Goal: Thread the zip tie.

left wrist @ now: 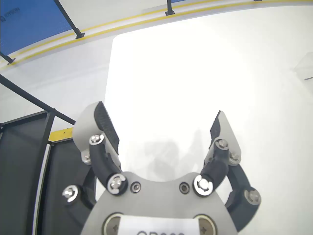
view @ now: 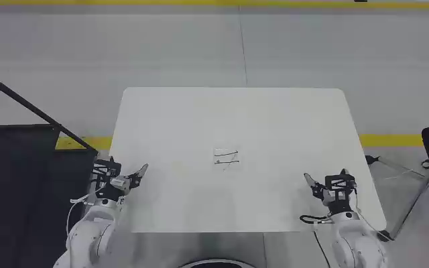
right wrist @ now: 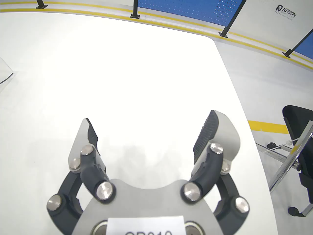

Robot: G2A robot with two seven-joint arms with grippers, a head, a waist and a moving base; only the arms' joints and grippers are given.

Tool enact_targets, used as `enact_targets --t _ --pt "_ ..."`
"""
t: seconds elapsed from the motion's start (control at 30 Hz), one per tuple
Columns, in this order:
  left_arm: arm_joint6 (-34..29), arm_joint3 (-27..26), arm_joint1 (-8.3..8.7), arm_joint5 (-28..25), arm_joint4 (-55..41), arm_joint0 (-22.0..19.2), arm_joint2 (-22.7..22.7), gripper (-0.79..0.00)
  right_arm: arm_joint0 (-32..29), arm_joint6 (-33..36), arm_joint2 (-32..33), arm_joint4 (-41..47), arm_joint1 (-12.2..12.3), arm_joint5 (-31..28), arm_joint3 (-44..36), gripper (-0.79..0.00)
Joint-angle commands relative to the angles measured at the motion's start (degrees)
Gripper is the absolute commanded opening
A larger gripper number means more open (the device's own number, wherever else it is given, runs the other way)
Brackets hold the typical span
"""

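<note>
Both arms sit at the near edge of the white worktop [view: 201, 114], one at each corner. The left end effector [left wrist: 159, 116] is spread wide with nothing between its ribbed pads [left wrist: 107, 125]. The right end effector [right wrist: 149, 118] is released and empty in the same way. Each hangs high above bare surface, well apart from the other.

Farther in, around the middle of the worktop, lies the zip tie [view: 226, 161]. From above it reads as two thin dark strands, one just beyond the other, resting on a small clear piece [view: 218, 165] I can't identify. Whether that is one tie or two, and which end carries the head, is too small to tell. Neither end effector is near it.

By my reckoning the task hasn't properly begun; the step in hand is the approach. The next move asks both arms to travel inward. One needs a fine pinch on the thin strap close to its tail, the other a steady hold on the head, so the tip can be lined up with the slot. The strap lies flat, so lifting it cleanly looks to be the tricky part.

Beyond the far edge runs a yellow floor line [view: 214, 3].
</note>
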Motion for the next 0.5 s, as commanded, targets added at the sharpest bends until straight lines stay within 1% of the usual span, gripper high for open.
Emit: enact_targets --t 0.0,0.27,0.33,0.37,0.47 --pt "0.0 0.0 0.00 0.0 0.0 0.0 0.0 -0.001 0.0 0.0 0.0 0.0 0.0 0.0 0.0 -0.001" --pt "0.0 0.0 0.00 0.0 0.0 0.0 0.0 0.000 0.0 0.0 0.0 0.0 0.0 0.0 0.0 0.000" --pt "-0.1 -0.3 -0.04 -1.2 -0.9 0.0 0.4 0.000 0.0 0.0 0.1 0.2 0.0 0.0 0.2 0.000" --pt "-0.1 -0.6 -0.01 -2.4 -1.2 0.1 0.4 0.000 0.1 0.3 0.2 0.4 0.0 -0.9 0.5 0.000" --pt "0.5 -1.3 0.01 -4.0 -0.5 0.6 0.5 0.000 1.8 3.4 0.9 2.5 0.3 -7.1 1.7 0.000"
